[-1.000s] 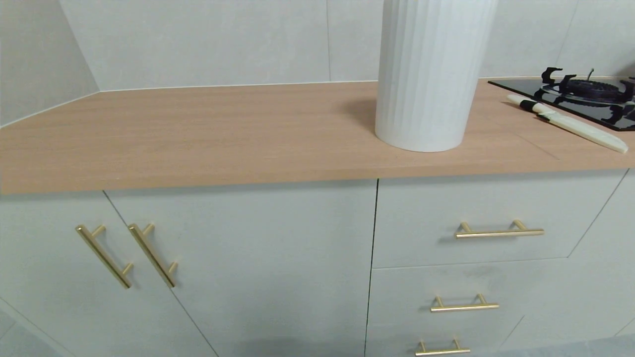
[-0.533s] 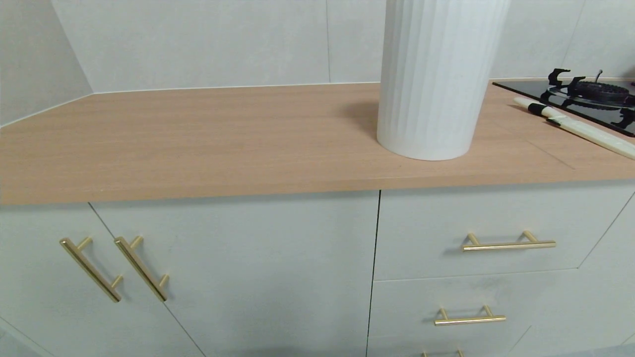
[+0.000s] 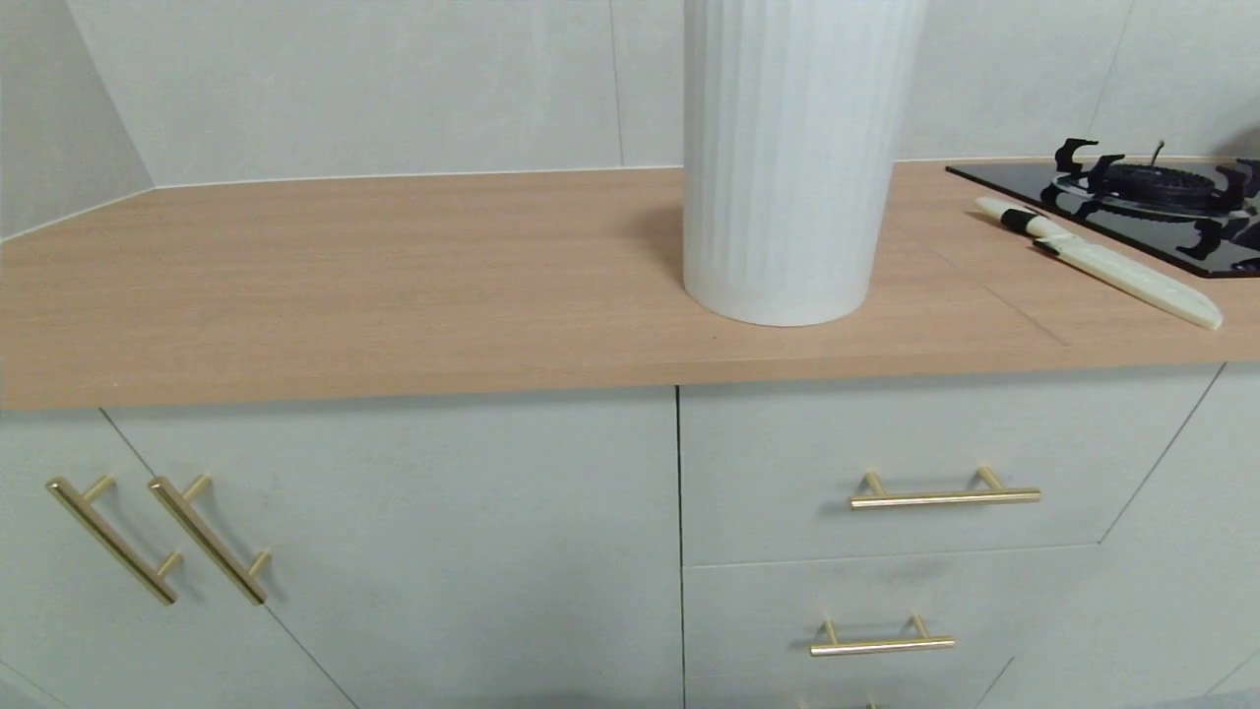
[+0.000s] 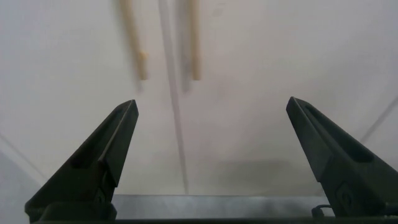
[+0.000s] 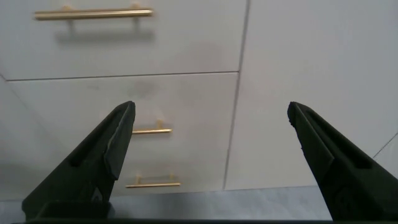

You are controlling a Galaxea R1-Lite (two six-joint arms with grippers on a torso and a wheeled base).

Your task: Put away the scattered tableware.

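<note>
A cream knife (image 3: 1102, 263) with a black band on its handle lies on the wooden counter (image 3: 394, 276) at the right, just in front of the black hob (image 3: 1142, 202). A tall white ribbed container (image 3: 787, 158) stands on the counter right of centre. My left gripper (image 4: 208, 115) is open and empty, facing the cabinet doors and their two brass handles (image 4: 165, 40). My right gripper (image 5: 211, 118) is open and empty too, facing the drawer fronts with brass handles (image 5: 93, 14).
Below the counter are two cabinet doors with slanted brass handles (image 3: 157, 537) at the left and a stack of drawers (image 3: 945, 492) at the right. Tiled walls close the counter at the back and left. A wide stretch of counter left of the container is bare.
The head camera has shifted, so the whole scene now sits further left and the full knife shows. Nothing on the counter has moved.
</note>
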